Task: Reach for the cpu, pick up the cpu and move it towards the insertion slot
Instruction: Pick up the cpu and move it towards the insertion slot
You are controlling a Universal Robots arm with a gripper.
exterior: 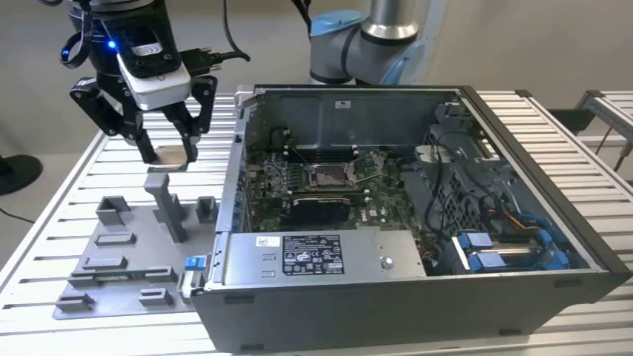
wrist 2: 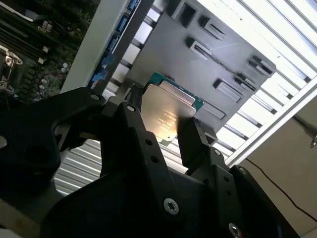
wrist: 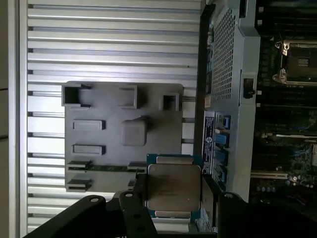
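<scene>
Two-fingered pinch on the cpu (wrist: pixel 173 186) by the pincer (exterior: pixel 169 157), above the grey fixture (exterior: pixel 129 252) on the worktop (exterior: pixel 79 185), apart from the insertion slot (exterior: pixel 327 176).

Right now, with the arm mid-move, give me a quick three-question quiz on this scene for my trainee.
1. True or false: the gripper is shut on the cpu, away from the insertion slot.
2. Short answer: in the exterior view, on which side of the computer case does the grey fixture lie?
3. Where is the cpu? A: seated in the insertion slot. B: held outside the computer case. C: lying in a pocket of the grey fixture.

Key: 1 true; 2 the exterior view's left; 3 B.
</scene>
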